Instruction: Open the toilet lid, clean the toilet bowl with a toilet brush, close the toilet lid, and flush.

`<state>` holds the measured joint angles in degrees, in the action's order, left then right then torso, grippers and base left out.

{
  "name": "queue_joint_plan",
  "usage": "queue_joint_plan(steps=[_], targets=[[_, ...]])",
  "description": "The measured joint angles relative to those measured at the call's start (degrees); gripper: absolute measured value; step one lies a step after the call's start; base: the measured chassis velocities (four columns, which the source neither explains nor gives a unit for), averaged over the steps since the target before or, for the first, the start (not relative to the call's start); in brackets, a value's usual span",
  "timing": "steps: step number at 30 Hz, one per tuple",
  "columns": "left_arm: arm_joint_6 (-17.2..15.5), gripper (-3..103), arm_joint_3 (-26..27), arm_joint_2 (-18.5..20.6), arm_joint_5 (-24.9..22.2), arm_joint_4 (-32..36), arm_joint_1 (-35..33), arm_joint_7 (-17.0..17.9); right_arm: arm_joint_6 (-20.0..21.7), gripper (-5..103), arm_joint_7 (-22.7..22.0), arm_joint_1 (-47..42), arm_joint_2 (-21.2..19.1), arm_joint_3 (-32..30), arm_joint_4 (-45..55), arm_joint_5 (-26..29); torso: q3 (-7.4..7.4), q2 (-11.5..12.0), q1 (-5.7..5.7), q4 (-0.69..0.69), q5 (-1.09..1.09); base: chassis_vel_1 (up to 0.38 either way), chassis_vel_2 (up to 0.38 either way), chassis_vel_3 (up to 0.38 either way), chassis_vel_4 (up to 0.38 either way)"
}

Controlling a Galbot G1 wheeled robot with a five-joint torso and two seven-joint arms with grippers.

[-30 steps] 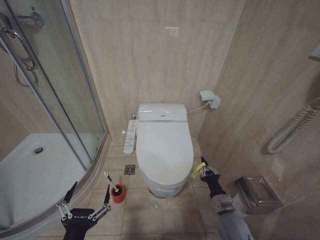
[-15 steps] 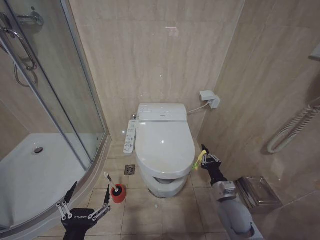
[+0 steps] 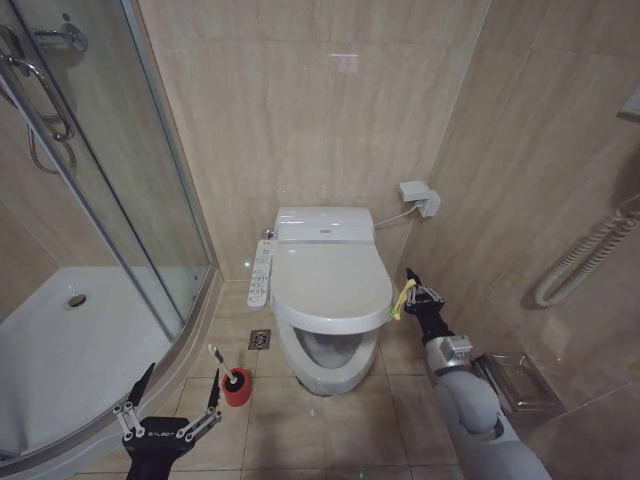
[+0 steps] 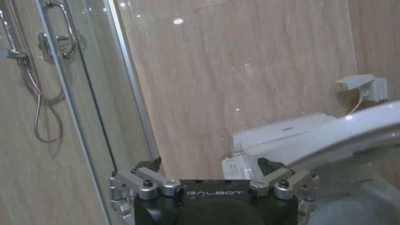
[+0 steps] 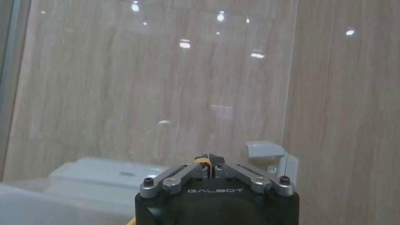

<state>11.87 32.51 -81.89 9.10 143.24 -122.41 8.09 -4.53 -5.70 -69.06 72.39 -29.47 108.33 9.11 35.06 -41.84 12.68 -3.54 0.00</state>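
Gripping lid tag (image 3: 402,297), R claw (image 3: 409,297).

Beige marble-look tiles cover the walls (image 3: 300,110) and the floor (image 3: 300,430). A glass shower enclosure (image 3: 120,180) with a white tray (image 3: 60,360) stands on the left. A white socket box (image 3: 420,197) sits on the wall, a coiled white hose (image 3: 585,262) hangs at right, and a small floor drain (image 3: 260,339) lies near the shower.

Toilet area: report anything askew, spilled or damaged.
Nothing spilled or damaged. The toilet lid sits part-raised above the toilet bowl because the right gripper grips its yellow-green tag. The toilet brush leans in its red holder.
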Motion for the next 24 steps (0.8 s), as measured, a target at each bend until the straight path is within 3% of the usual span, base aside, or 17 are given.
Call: queue_joint_plan(steps=[12, 24], targets=[[0.0, 100, 0.0, 0.0, 0.0, 0.0, 0.0, 0.0, 2.27, 1, -0.75, 6.78, 2.17, 2.37, -2.3, 0.66, 0.0, 0.0, -0.01, -0.01, -0.01, 0.0, 0.0, 0.0, 0.0], [0.0, 100, 0.0, 0.0, 0.0, 0.0, 0.0, 0.0, 2.84, 1, -1.47, 13.38, 0.23, 3.37, -7.86, 2.87, -0.01, -0.01, -0.01, 0.01, 0.0, 0.0, 0.0, 0.0, 0.0]])
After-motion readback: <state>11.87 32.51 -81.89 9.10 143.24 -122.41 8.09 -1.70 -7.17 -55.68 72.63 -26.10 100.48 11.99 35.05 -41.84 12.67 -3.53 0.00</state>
